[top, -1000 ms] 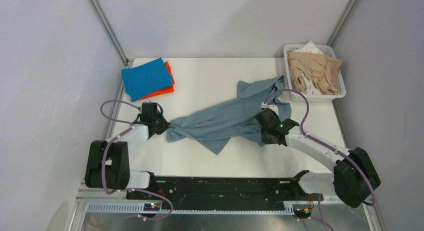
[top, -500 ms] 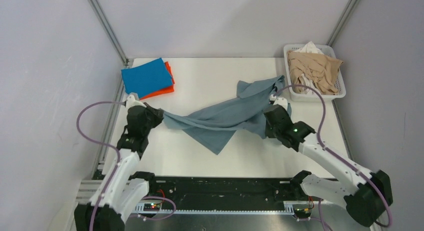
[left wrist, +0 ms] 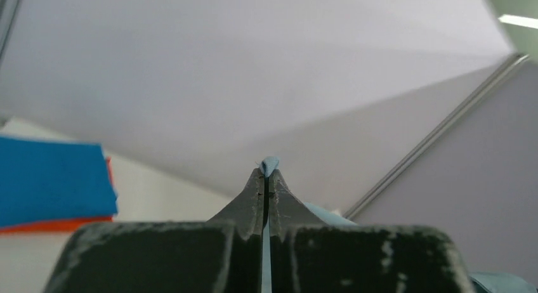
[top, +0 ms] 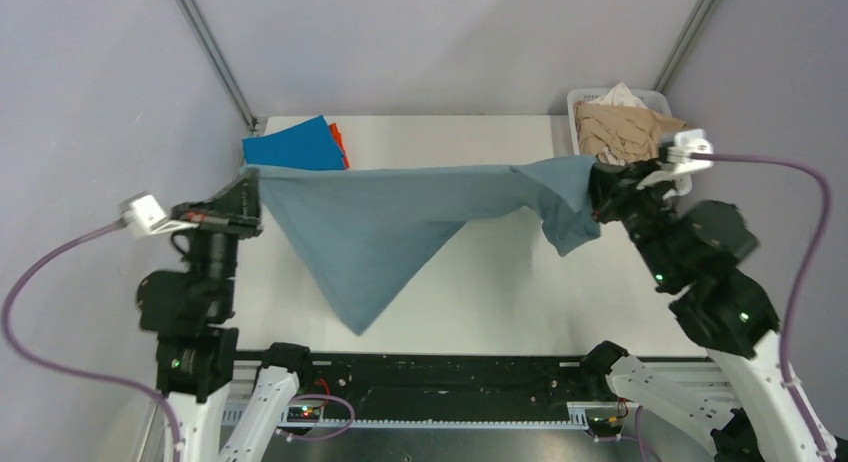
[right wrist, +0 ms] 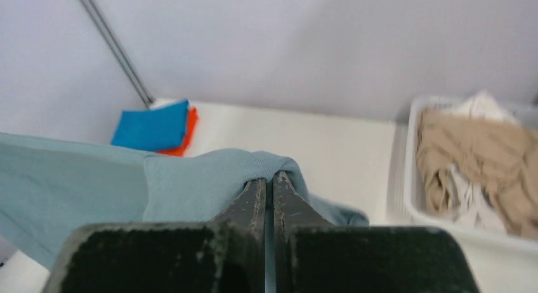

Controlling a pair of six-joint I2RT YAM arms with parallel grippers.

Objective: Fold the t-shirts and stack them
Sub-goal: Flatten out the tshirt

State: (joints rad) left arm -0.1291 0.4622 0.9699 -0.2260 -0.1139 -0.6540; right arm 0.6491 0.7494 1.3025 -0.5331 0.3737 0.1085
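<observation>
Where the arms sat lower and closer together half a second ago, with the cloth sagging between them, the left gripper (top: pixel 249 180) and the right gripper (top: pixel 598 178) are now raised and spread wide. Each has its jaws pressed together on a pinch of the large dusty grey-blue fabric t-shirt (top: pixel 400 222). The shirt now hangs stretched between them as a taut top edge over the white tabletop (top: pixel 450 140). A triangular flap droops toward the near side and a bunched fold hangs just beside the right gripper. Whether the flap's lowest tip touches the tabletop cannot be told. In the left wrist view only a small nub of cloth shows above the closed fingertips. Behind the stretched edge, at the far left corner, the folded bright blue t-shirt (top: pixel 295 147) lies on the orange t-shirt (top: pixel 338 135), both partly hidden. At the far right the white slatted plastic basket (top: pixel 577 98) of beige and white garments (top: pixel 625 127) is partly covered by the right arm.
</observation>
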